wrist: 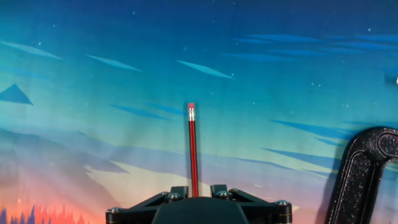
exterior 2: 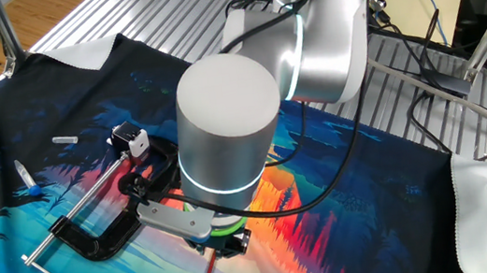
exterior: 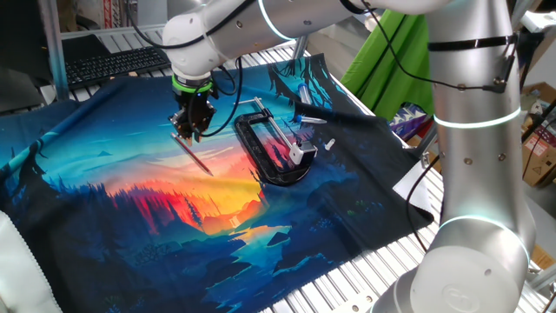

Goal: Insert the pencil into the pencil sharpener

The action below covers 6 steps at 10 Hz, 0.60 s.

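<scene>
The pencil [exterior: 198,156] is a thin red stick lying slanted over the printed cloth, its eraser end pointing away from my hand in the hand view. My gripper [exterior: 189,132] hovers low over its near end. In the hand view the pencil [wrist: 193,155] runs between the two fingers of my gripper [wrist: 198,190]; a gap shows beside it, so the jaws stand slightly open and do not clamp it. The pencil sharpener [exterior: 296,155] is a small silvery-white block at the clamp's screw end, to the right of the gripper. It also shows in the other fixed view as the sharpener [exterior 2: 134,140].
A big black C-clamp [exterior: 269,152] with a silver threaded rod lies on the cloth right of the gripper; its frame [wrist: 360,174] shows at the right of the hand view. A blue pen [exterior 2: 28,179] lies at the cloth's edge. A keyboard [exterior: 113,63] sits behind.
</scene>
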Available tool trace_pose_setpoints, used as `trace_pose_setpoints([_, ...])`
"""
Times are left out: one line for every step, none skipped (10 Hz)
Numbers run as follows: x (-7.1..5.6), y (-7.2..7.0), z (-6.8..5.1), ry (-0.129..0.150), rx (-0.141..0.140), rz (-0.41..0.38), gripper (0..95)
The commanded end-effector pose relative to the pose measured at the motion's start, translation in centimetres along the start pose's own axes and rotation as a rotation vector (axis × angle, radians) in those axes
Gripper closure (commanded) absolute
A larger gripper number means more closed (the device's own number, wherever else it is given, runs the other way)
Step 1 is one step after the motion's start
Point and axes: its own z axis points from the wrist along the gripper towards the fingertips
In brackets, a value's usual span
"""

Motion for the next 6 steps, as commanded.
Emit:
trace_pose_setpoints([0.21,0.03,-0.25,0.004,-0.013,-0.019,76.0])
trace_pose_setpoints([0.19,0.04,-0.19,0.008,-0.023,-0.034,76.0])
trace_pose_setpoints([0.21,0.06,-0.19,0.008,-0.035,-0.036,76.0])
trace_pose_setpoints([0.27,0.14,-0.22,0.008,-0.043,-0.045,76.0])
trace_pose_setpoints([0.32,0.16,-0.31,0.006,-0.043,-0.058,76.0])
trace_pose_setpoints([0.47,0.39,-0.53,0.004,-0.040,-0.068,76.0])
